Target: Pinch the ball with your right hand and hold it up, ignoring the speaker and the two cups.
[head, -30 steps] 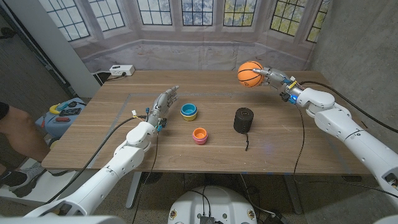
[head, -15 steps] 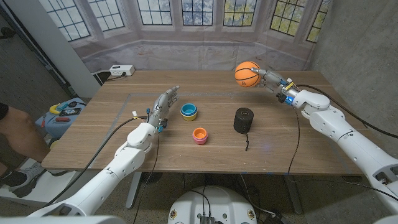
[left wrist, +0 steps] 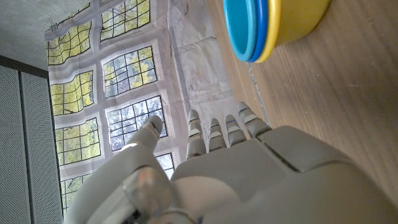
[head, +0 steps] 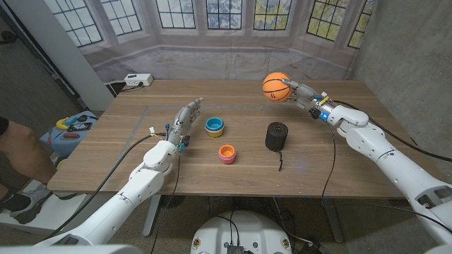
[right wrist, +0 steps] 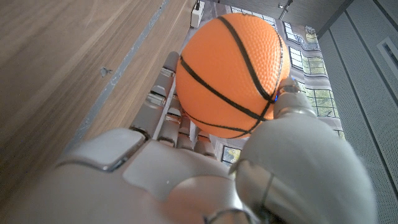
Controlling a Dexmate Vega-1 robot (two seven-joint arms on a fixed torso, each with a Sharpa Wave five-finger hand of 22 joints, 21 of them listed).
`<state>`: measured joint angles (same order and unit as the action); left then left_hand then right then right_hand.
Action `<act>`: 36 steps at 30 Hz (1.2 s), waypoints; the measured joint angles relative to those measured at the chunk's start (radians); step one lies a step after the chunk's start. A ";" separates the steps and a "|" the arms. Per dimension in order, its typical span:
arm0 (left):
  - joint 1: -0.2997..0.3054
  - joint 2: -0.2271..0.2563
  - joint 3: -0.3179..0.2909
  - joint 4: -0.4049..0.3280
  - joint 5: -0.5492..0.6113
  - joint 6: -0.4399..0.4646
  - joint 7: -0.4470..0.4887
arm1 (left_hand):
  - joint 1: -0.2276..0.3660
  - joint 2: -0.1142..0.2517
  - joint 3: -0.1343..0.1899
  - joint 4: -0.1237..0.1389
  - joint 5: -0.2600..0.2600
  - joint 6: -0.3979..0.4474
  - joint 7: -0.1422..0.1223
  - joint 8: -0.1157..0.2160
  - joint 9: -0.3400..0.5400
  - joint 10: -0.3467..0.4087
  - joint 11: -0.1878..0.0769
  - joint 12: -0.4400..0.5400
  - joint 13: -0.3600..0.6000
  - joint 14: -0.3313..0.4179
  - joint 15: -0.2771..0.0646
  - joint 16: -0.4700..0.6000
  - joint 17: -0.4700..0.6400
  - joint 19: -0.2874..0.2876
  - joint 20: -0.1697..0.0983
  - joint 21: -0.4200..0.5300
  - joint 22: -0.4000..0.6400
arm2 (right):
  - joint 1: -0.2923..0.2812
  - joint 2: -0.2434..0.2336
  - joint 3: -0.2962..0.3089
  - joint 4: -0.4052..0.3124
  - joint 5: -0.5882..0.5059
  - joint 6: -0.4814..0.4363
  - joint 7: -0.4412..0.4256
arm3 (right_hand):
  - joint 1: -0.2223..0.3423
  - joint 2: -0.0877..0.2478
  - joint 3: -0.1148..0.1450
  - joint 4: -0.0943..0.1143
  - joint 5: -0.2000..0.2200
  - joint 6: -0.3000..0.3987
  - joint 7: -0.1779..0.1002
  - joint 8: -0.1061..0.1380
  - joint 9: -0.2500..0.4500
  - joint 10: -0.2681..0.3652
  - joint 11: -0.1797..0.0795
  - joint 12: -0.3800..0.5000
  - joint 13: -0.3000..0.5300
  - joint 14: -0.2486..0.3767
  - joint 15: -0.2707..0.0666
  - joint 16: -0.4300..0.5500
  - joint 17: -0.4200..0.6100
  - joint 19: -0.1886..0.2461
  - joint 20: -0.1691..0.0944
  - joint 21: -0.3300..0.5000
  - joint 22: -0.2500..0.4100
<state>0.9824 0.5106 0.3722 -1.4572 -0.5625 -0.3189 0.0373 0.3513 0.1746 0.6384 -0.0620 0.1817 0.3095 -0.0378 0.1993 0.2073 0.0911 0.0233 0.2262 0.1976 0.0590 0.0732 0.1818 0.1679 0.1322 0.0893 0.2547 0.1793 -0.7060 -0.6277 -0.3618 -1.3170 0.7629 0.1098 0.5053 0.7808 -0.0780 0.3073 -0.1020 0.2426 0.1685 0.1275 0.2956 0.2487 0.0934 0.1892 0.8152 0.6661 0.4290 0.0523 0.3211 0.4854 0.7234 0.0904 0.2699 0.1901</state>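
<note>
Right hand (head: 302, 92) pinches small orange rubber basketball (head: 275, 87) between thumb and fingers, raised clear above wooden table (head: 353, 152), as tasked. Left hand (head: 185, 120) waits, fingers straight, empty, beside blue-and-yellow cup (head: 215, 126).

The right hand (head: 302, 93) is holding a small orange basketball (head: 276, 87) up above the wooden table (head: 318, 169), gripping it between its fingertips. A black cylindrical speaker (head: 277, 135) is standing on the table below and nearer the robot than that hand, its cord trailing toward the table's front edge. The left hand (head: 185, 118) is standing with fingers straight and apart, holding nothing. A blue-and-yellow cup (head: 215, 126) is sitting just beside it, and an orange-and-pink cup (head: 227, 153) is sitting a little nearer the robot.
</note>
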 measured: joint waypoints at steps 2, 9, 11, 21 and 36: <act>0.001 0.001 -0.001 0.000 0.000 0.000 0.000 | 0.000 0.000 0.000 0.000 0.000 0.002 -0.002 0.000 0.000 0.000 0.000 0.000 0.000 0.000 0.000 0.000 0.000 0.000 0.000 0.000 0.000 | 0.000 0.000 0.000 0.000 0.003 -0.003 0.005 | -0.002 0.002 -0.003 -0.003 0.000 -0.001 0.001 -0.004 0.000 -0.005 -0.002 -0.006 0.000 -0.004 0.004 -0.001 0.000 -0.003 0.003 0.000 0.000; -0.002 0.001 -0.004 0.011 -0.004 -0.010 -0.015 | 0.000 0.000 0.000 0.000 0.000 0.010 -0.011 0.000 0.000 0.000 0.000 0.000 0.000 0.000 0.000 0.000 0.000 0.000 0.000 -0.007 0.000 | 0.028 0.037 -0.020 0.038 0.007 -0.014 0.022 | -0.004 0.004 -0.005 -0.005 -0.008 -0.014 0.003 -0.010 0.005 -0.011 0.003 -0.008 -0.002 -0.009 0.009 -0.008 0.000 -0.006 0.006 -0.004 0.000; -0.004 0.001 -0.004 0.016 -0.006 -0.011 -0.018 | 0.000 0.000 0.000 0.000 0.000 0.014 -0.014 0.005 0.000 0.000 0.000 0.000 0.000 0.000 0.000 0.000 0.000 0.000 0.000 -0.007 0.000 | 0.033 0.043 -0.023 0.045 0.007 -0.016 0.026 | -0.010 -0.001 -0.005 -0.005 -0.008 -0.014 0.003 -0.011 0.005 -0.013 0.006 -0.008 -0.002 -0.011 0.011 -0.008 0.000 -0.008 0.008 -0.004 0.000; -0.021 -0.004 -0.005 0.039 -0.015 -0.015 -0.037 | 0.000 0.000 0.000 0.000 0.000 0.021 -0.011 0.005 0.000 0.000 0.000 0.000 0.000 0.000 0.000 0.000 0.000 0.000 0.000 -0.011 0.000 | 0.069 0.087 -0.041 0.101 0.015 -0.028 0.058 | -0.017 0.006 -0.008 -0.003 -0.015 -0.022 0.005 -0.019 0.005 -0.018 0.011 -0.015 -0.005 -0.014 0.014 -0.016 0.003 -0.008 0.008 -0.006 0.000; -0.034 -0.010 0.002 0.052 -0.016 -0.014 -0.042 | 0.000 0.000 0.000 0.000 0.000 0.021 -0.010 0.005 0.000 0.000 0.000 0.000 0.000 0.000 0.000 0.000 0.000 0.000 0.000 -0.015 0.000 | 0.089 0.125 -0.045 0.163 0.031 -0.035 0.089 | -0.020 0.010 -0.008 -0.003 -0.023 -0.035 0.003 -0.026 0.005 -0.039 0.021 -0.023 -0.009 -0.025 0.025 -0.024 0.004 -0.017 0.009 -0.008 0.000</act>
<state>0.9483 0.5009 0.3742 -1.4053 -0.5790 -0.3327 -0.0048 0.3513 0.1746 0.6384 -0.0619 0.1817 0.3306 -0.0483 0.2044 0.2070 0.0911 0.0232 0.2262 0.1976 0.0590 0.0732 0.1818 0.1679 0.1322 0.0892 0.2400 0.1791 -0.6165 -0.5028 -0.4068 -1.1539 0.7941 0.0750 0.5943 0.7603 -0.0680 0.2991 -0.1047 0.2197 0.1334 0.1302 0.2699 0.2533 0.0544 0.2103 0.7921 0.6573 0.4040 0.0773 0.2967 0.4898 0.7062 0.0999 0.2622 0.1900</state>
